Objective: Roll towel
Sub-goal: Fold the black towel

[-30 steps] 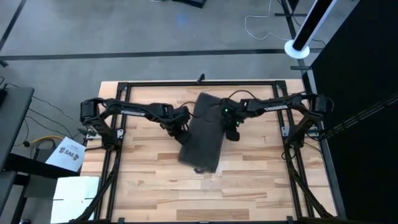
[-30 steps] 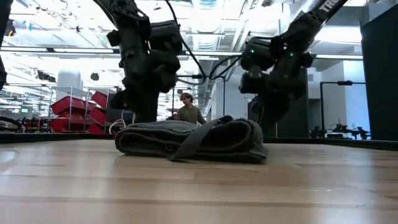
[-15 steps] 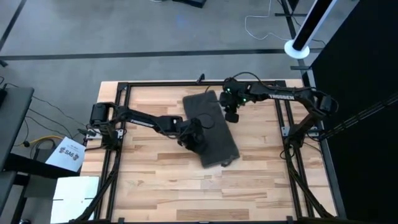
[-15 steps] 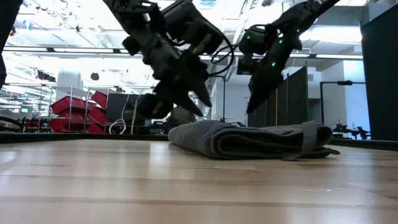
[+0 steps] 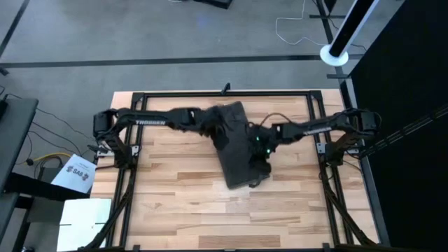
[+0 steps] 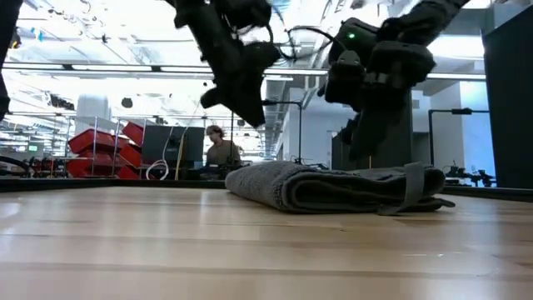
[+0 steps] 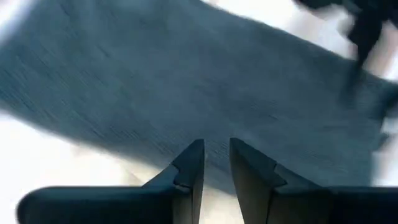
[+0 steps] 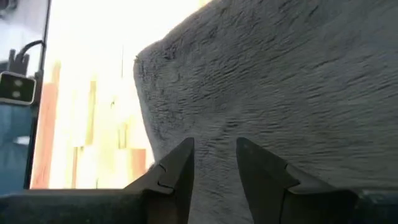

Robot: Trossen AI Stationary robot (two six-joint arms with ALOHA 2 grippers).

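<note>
A wooden table (image 5: 175, 203). The left claw (image 5: 218, 131) hovers over the far end of the folded towel (image 5: 236, 150), fingers narrowly apart, empty. At the towel's right edge, the right claw (image 5: 258, 159) hangs with a narrow gap, holding nothing.

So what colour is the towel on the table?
Plain dark charcoal grey towel; the right wrist view shows it best.

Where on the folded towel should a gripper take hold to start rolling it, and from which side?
Probably the short end of the towel nearest the table's front edge, approached from above. It lies flat as a long folded strip, and that end is free, its layers showing there in the low view.
</note>
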